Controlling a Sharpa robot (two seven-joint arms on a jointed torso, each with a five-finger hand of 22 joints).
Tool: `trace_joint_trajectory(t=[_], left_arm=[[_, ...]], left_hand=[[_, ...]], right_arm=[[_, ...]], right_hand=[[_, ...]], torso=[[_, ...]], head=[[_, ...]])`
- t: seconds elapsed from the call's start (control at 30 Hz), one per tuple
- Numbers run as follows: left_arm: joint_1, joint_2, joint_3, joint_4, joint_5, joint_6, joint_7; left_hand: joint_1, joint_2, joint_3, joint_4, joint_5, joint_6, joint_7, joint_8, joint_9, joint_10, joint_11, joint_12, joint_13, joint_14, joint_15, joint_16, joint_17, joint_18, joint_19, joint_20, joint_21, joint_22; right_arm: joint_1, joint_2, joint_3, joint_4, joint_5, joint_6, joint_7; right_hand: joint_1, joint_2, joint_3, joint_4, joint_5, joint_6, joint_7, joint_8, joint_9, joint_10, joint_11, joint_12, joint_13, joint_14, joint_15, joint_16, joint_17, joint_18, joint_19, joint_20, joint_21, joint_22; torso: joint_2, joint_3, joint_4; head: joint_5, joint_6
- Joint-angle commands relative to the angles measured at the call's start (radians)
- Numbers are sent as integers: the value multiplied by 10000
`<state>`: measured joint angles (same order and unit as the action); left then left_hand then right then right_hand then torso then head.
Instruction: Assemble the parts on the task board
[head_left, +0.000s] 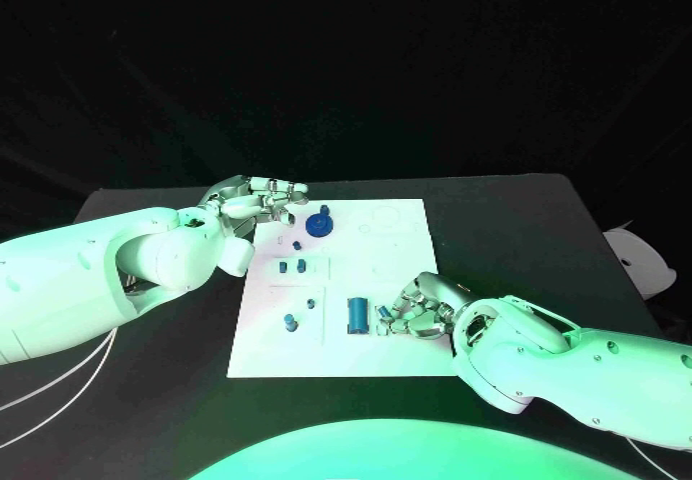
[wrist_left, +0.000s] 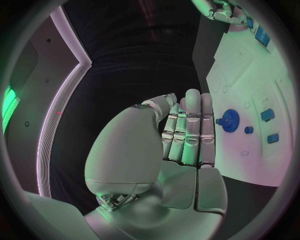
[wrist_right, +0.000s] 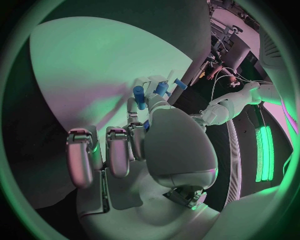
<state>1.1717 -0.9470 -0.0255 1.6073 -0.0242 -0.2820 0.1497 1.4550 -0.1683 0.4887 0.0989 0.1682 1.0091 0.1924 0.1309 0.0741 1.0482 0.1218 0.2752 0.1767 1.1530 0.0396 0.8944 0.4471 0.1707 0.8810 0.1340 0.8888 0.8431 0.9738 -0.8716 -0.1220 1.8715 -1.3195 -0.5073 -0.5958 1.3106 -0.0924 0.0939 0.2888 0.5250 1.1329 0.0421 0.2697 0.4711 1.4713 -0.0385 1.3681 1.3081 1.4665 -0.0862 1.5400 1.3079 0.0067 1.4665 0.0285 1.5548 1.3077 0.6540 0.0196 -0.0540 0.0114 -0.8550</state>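
Note:
The white task board lies in the middle of the black table. A blue gear stands near its far left corner. My left hand hovers just left of the gear, its fingers straight and side by side, holding nothing. A blue cylinder lies on the board's near half. My right hand rests just right of it, fingers curled, and seems to pinch a small blue part between thumb and finger. Small blue blocks and pegs sit along the board's left side.
Bare black table surrounds the board. A white object sits at the table's right edge. Thin white cables run along the near left. My right hand and the blocks also appear in the left wrist view.

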Motion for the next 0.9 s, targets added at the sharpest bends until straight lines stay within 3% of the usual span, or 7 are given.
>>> trace_joint_trajectory(t=[0.03, 0.63, 0.9], left_arm=[[6, 22, 6, 22, 25, 182, 24], [7, 25, 7, 15, 25, 209, -8], [7, 29, 7, 8, 25, 220, -20]], left_hand=[[-28, 45, 37, 32, 20, -64, -14, 33, 3, -84, -19, 69, 13, -85, 14, -8, -14, 135, 3, 38, -35, -16], [-28, 45, 37, 32, 20, -64, -14, 33, 3, -84, -19, 69, 13, -85, 14, -8, -14, 135, 3, 38, -35, -16], [-28, 45, 37, 32, 20, -64, -14, 33, 3, -84, -19, 69, 13, -85, 14, -8, -14, 135, 3, 38, -35, -16]], right_arm=[[-11, 59, 0, -1, 314, 107, 8], [-12, 167, 0, -111, 323, 110, 8], [-11, 193, 1, -155, 236, 158, 5]], right_hand=[[-121, 11, -83, 6, 38, 137, -73, 36, 3, 188, 34, 58, 1324, 936, -54, 40, 2155, -46, 1002, -58, 71, 2604], [-1059, 101, -505, 22, 192, 184, -75, 82, 58, 229, 35, 123, 1386, 937, -55, 43, 2163, -45, 1000, -64, 67, 2603], [-1440, 134, -926, 10, -477, 186, -72, 99, 87, 235, 41, 131, 1406, 933, -49, 32, 2144, -39, 987, -59, 40, 2595]], torso=[[0, 6, -11], [-3, -1, -7], [0, 5, -11]], head=[[81, -13], [34, -23], [32, -33]])
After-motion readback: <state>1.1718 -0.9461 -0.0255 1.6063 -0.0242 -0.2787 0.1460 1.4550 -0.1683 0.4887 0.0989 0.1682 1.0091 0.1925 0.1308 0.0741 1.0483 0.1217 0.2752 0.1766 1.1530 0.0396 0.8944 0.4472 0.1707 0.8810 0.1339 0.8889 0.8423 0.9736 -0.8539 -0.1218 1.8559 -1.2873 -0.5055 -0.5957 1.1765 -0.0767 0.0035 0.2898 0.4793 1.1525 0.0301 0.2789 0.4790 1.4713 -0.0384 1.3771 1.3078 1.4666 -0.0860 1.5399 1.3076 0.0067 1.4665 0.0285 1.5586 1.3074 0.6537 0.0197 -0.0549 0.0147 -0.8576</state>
